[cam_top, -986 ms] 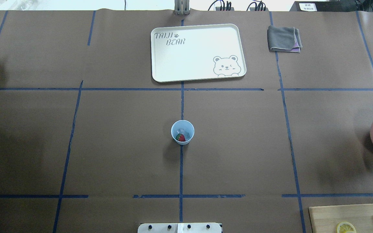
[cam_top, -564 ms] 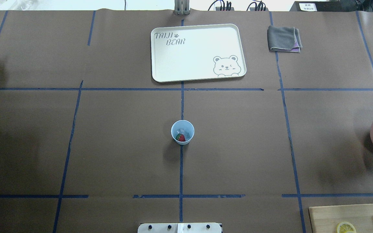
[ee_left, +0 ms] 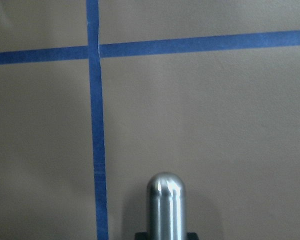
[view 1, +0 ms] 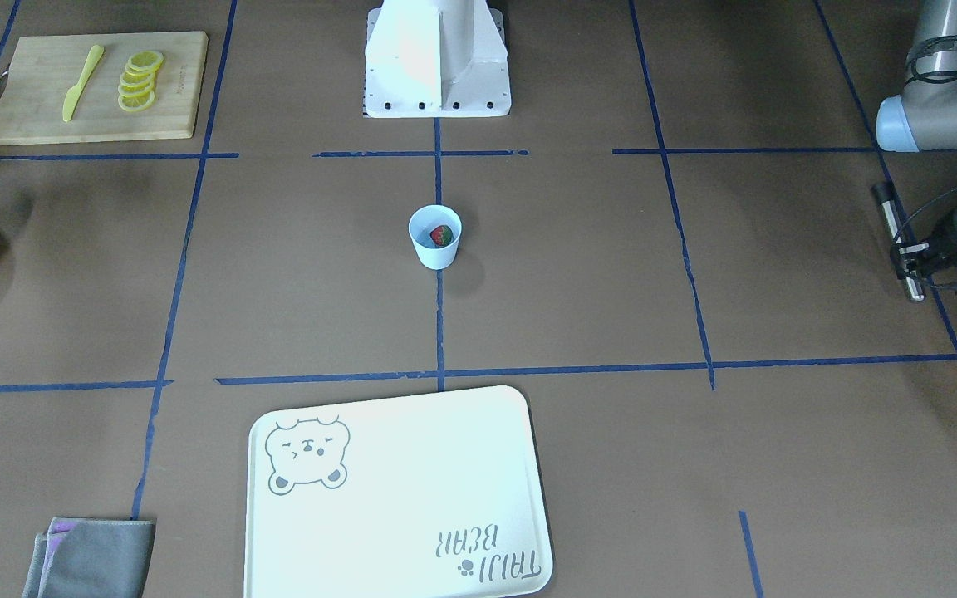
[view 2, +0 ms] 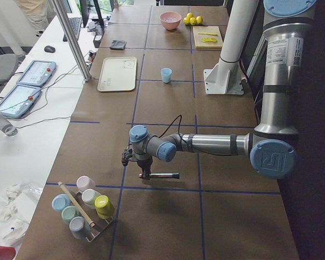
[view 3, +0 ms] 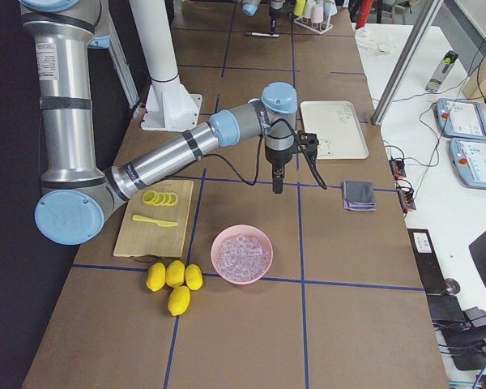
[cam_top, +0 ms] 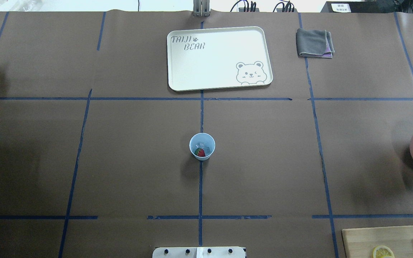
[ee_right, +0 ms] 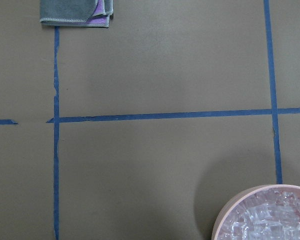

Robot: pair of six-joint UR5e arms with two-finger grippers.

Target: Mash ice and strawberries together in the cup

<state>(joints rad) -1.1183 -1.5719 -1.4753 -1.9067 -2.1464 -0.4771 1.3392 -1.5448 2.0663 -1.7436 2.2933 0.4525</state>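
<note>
Cup (view 1: 435,249) upright at counter (view 1: 611,274) centre in front view, on blue tape line, well apart from both arms. Strawberry (view 1: 441,236) inside, red with green top. Left claw (view 1: 910,251) at far right edge of view, clamped on metal rod (view 1: 889,209).

Overhead: pale ice (cam_top: 201,144) lumps beside the berry in the cup. White tray (cam_top: 221,53) beyond, grey cloth (cam_top: 312,42) to its right.

Left-end view: rod held level over counter, near rack of small pots (view 2: 84,208).

Right-end view: right claw (view 3: 277,186) pointing down above counter, near pink bowl (view 3: 216,263). Fingers apart or together, cannot tell.

Left wrist: rounded rod tip over brown paper and blue tape.

Right wrist: bowl rim at lower right corner, heaped with clear cubes. Cloth at top left.
</note>
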